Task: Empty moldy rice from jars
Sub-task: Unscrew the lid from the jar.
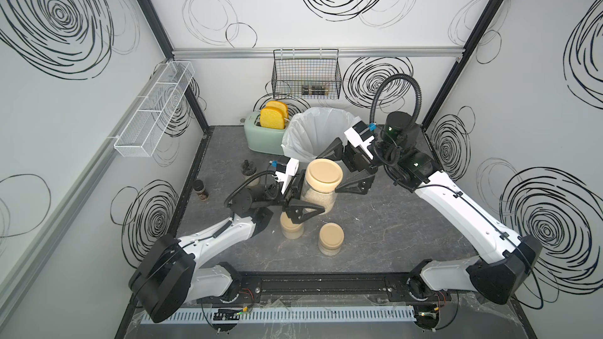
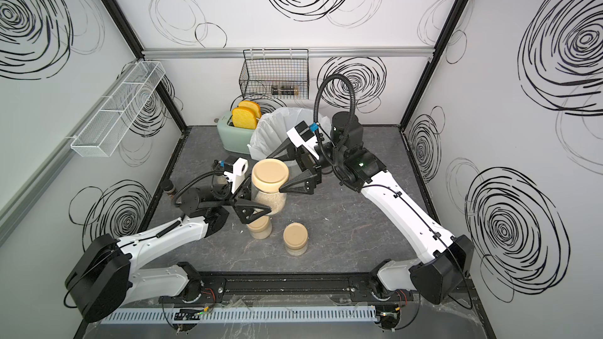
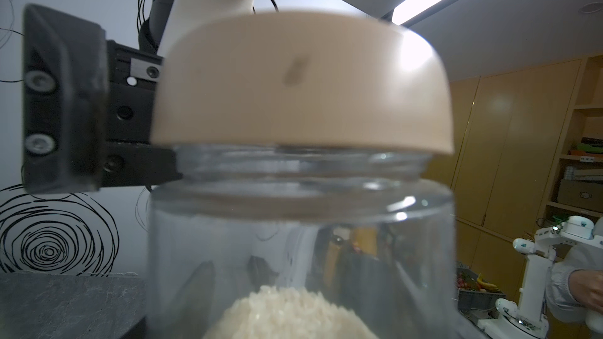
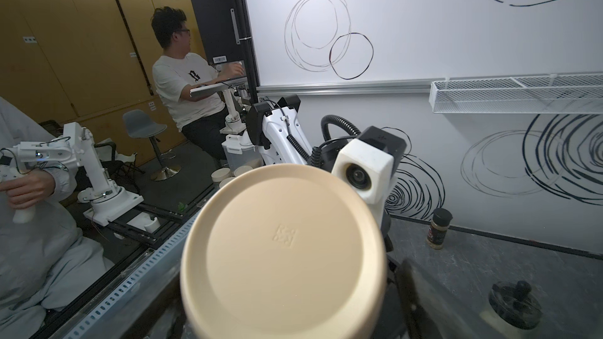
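Note:
My left gripper [image 1: 310, 202] is shut on the clear body of one jar [image 1: 318, 198] and holds it upright above the table. Moldy rice [image 3: 290, 314] lies as a pale heap in its lower part. Its tan lid [image 4: 284, 249] sits on the mouth. My right gripper [image 1: 328, 172] is open, with one finger on each side of that lid and a small gap showing beside the rim. In both top views two more lidded jars stand on the table, one [image 1: 292, 228] partly under the left gripper, the other [image 1: 331, 238] nearer the front.
A bin with a white liner [image 1: 313, 132] stands just behind the raised jar, beside a green toaster [image 1: 261, 136] holding bread. A black-capped bottle [image 1: 249, 171] and a dark spice shaker [image 1: 200, 190] stand to the left. A wire basket [image 1: 306, 75] hangs on the back wall.

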{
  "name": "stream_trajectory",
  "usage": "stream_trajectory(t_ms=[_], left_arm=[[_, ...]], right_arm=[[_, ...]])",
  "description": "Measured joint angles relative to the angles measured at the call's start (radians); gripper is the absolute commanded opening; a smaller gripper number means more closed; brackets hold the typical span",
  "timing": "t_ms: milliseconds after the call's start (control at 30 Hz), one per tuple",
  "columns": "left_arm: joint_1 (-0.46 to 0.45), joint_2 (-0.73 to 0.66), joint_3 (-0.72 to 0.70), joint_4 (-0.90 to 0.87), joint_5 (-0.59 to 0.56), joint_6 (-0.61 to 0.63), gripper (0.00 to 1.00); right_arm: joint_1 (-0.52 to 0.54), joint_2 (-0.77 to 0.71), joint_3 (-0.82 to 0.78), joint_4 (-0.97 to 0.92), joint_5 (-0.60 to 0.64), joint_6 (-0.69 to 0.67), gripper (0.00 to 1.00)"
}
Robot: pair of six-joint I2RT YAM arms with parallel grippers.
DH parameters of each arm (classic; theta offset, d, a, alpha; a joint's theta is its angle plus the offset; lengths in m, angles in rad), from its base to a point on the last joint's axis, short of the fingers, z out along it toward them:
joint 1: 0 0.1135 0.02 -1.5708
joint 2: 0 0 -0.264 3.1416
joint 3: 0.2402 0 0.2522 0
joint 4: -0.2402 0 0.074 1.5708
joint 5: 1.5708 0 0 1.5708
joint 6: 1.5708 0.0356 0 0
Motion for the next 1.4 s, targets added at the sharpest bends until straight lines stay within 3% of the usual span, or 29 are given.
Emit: stream_trajectory(t_ms=[667,867,1133,1400], left_arm=[[0.062,-0.052,-0.013,-0.018,-0.011,0.077,0.54],[0.078,-0.123,-0.025,-0.152,-0.039,0.201,0.53],[0.081,-0.26,-0.029,-0.471,-0.199,0.488,0.54],[0.063,-0.286,-0.035,-0.677,-0.378,0.674,0.54]], right_arm=[[-0.077,-0.093,-0.092,-0.048,0.07,0.0,0.98],[-0.116,-0.153,-0.101,-0.087,0.14,-0.001,0.98],[-0.103,-0.192,-0.1,-0.185,0.354,-0.01,0.98],[0.042,-0.196,-0.049,-0.264,0.572,-0.029,0.98]])
